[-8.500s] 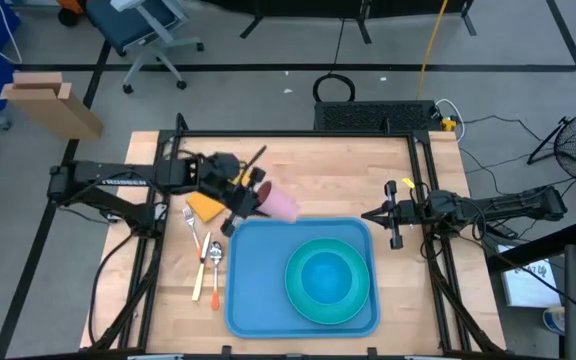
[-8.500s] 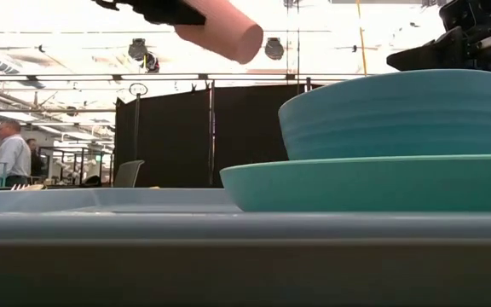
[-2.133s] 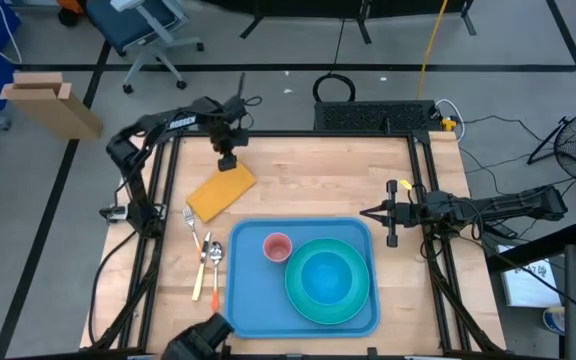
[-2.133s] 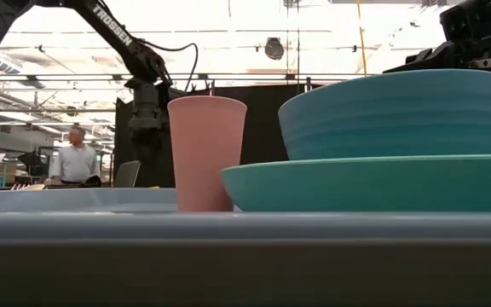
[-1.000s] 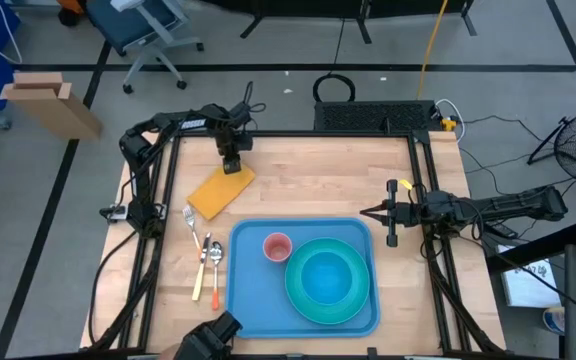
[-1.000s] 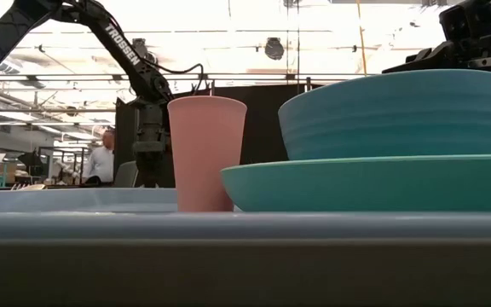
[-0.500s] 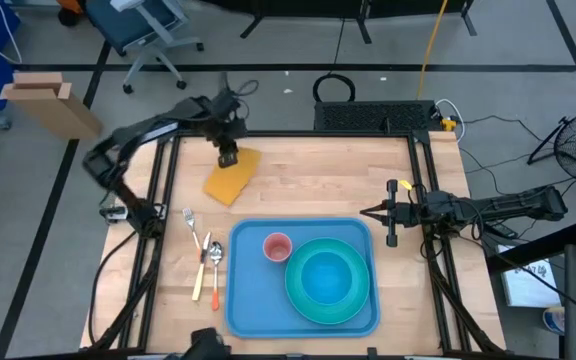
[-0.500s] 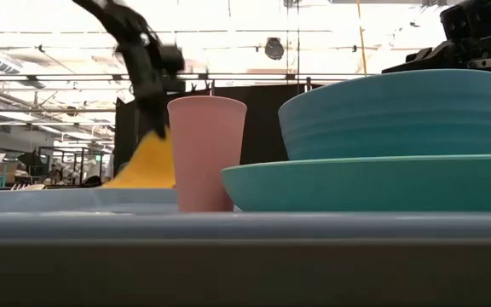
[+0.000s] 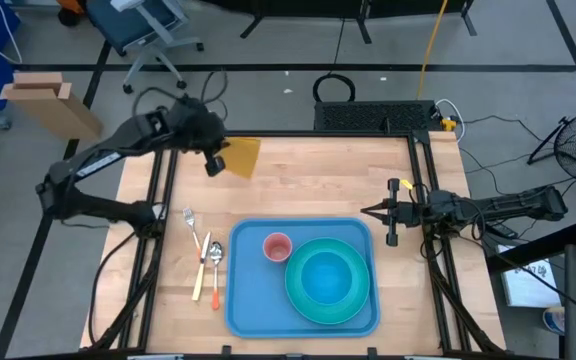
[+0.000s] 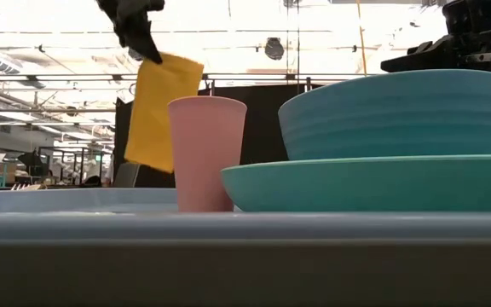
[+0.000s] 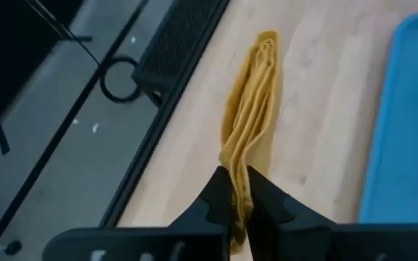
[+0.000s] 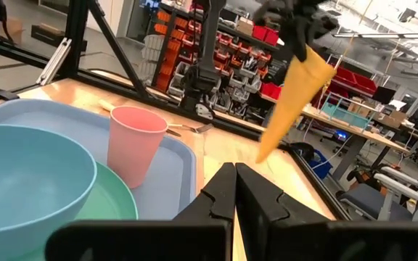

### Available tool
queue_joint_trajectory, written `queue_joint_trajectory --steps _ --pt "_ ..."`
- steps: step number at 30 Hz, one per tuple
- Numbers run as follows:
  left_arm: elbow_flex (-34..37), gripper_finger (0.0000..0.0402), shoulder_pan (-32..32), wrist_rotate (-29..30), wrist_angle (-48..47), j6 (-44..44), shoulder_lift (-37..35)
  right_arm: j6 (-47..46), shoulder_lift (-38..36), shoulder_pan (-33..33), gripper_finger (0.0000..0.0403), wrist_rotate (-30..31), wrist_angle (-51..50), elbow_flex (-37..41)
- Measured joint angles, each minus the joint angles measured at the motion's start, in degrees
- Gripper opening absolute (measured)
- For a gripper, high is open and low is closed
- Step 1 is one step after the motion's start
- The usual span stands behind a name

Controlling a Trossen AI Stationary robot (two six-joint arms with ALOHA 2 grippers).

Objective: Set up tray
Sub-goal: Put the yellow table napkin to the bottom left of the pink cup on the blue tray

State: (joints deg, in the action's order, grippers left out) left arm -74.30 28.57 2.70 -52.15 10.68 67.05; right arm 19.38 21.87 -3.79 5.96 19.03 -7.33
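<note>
My left gripper [image 9: 211,160] is high over the table's far left part, shut on a folded yellow napkin [image 9: 241,157] that hangs in the air [image 10: 162,111]. The blue tray [image 9: 248,300] lies at the table's near middle. On it stand a pink cup [image 9: 277,246] and a turquoise plate [image 9: 353,305] with a bowl [image 9: 326,278] inside. My right gripper [image 9: 390,213] waits shut at the table's right side, level with the tray's far right corner; its own view shows the closed fingers [image 12: 234,185]. My left gripper pinches the napkin's upper corner [image 10: 149,58] between its two fingers, coming from above and pointing down. Several folded layers [image 11: 232,156] run between the fingertips. The napkin is lifted clear of the table and hangs slack and tilted below the fingers.
A fork [image 9: 192,222], a spoon [image 9: 214,258] and a pale yellow-handled knife [image 9: 201,268] lie on the wood left of the tray. Bare wood stretches between the tray's far rim and the table's far edge. Black frame rails [image 9: 298,134] border the table.
My left gripper, shut on the napkin's far end as it lay on the table, has risen and swung toward the table's far left corner. The napkin first tipped up with its near end still down, and is now lifted clear, hanging from the fingers.
</note>
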Motion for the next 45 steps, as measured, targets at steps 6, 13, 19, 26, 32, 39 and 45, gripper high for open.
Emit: queue_joint_trajectory --steps 6,13,19,26,32,39,45 --pt "0.0 0.0014 -11.4 7.5 -2.2 -9.4 -2.6 -0.4 0.0 0.0 0.0000 0.0 0.0 0.0" --pt "0.0 0.0014 -28.6 13.1 -2.0 -22.1 -4.2 -0.7 0.0 0.0 0.0000 0.0 -1.0 0.0" --pt "0.0 0.0014 -44.8 22.8 -2.0 -32.4 -2.7 -0.7 0.0 0.0 0.0000 0.0 -1.2 0.0" --pt "-0.1 0.0014 -60.3 33.6 -1.6 -46.1 0.8 -1.3 0.0 0.0 0.0000 0.0 -1.1 0.0" --pt "-0.1 0.0014 -67.8 40.9 -1.7 -53.5 3.5 -2.8 0.0 0.0 0.0000 0.0 -1.1 0.0" --pt "-0.1 0.0014 -72.0 40.8 0.4 -59.3 6.2 -3.7 0.0 0.0 0.0000 0.0 -1.6 0.0" --pt "-0.1 0.0014 -75.4 40.1 4.1 -63.8 9.8 -3.7 0.0 0.0 0.0000 0.0 -1.5 0.0"
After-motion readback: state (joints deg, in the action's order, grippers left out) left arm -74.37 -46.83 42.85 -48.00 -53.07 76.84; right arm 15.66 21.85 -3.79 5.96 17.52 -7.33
